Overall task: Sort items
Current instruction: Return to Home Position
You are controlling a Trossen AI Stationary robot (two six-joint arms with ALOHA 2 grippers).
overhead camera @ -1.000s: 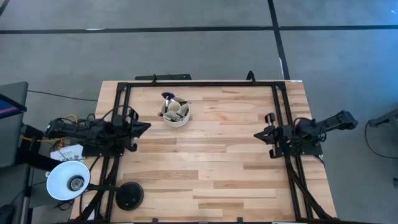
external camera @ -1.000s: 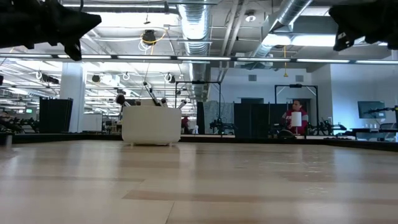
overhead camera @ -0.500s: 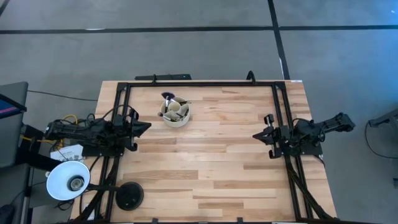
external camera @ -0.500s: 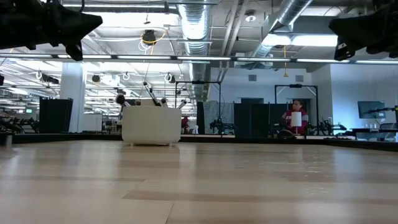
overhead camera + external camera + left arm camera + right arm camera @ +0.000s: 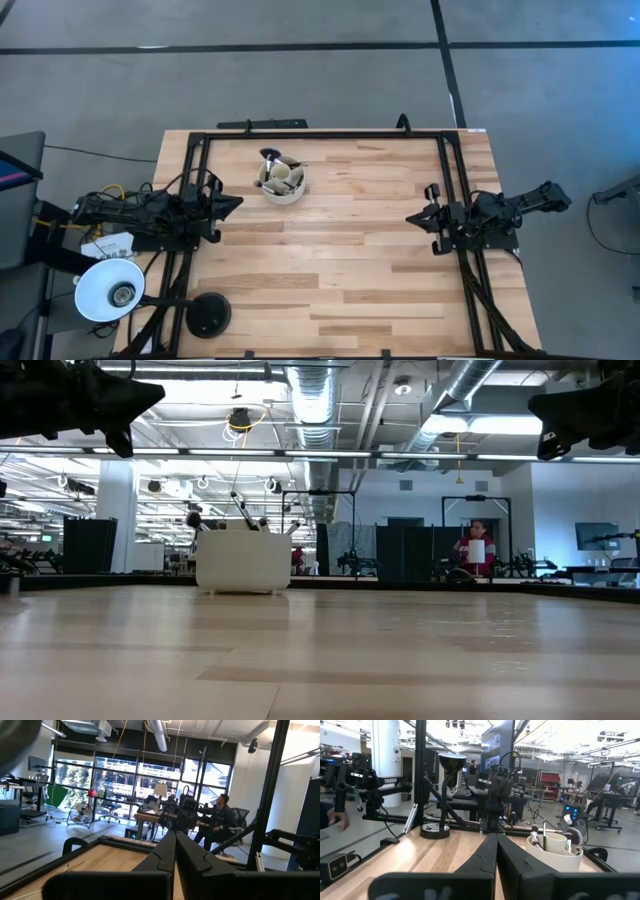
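Several thin dark-handled makeup brushes (image 5: pixel 280 170) stand head-up in a round cream divided cup (image 5: pixel 282 184) at the table's far left; one with a fluffy dark head (image 5: pixel 268 154) sticks out over the cup's far rim. The low view shows the cup (image 5: pixel 243 560) with the brushes (image 5: pixel 240 508) above it, and the right wrist view shows the cup (image 5: pixel 554 851) too. My left gripper (image 5: pixel 238 204) is shut at the left edge, raised. My right gripper (image 5: pixel 409 218) is shut at the right edge, raised. Both hold nothing.
A black frame (image 5: pixel 320 134) runs along the table's far and side edges. A white lamp (image 5: pixel 110 290) and its black round base (image 5: pixel 209 315) stand at the near left corner. The wooden table top (image 5: pixel 340 260) lies bare between the arms. People sit in the room beyond.
My right gripper has sunk a little; everything else has stayed still.
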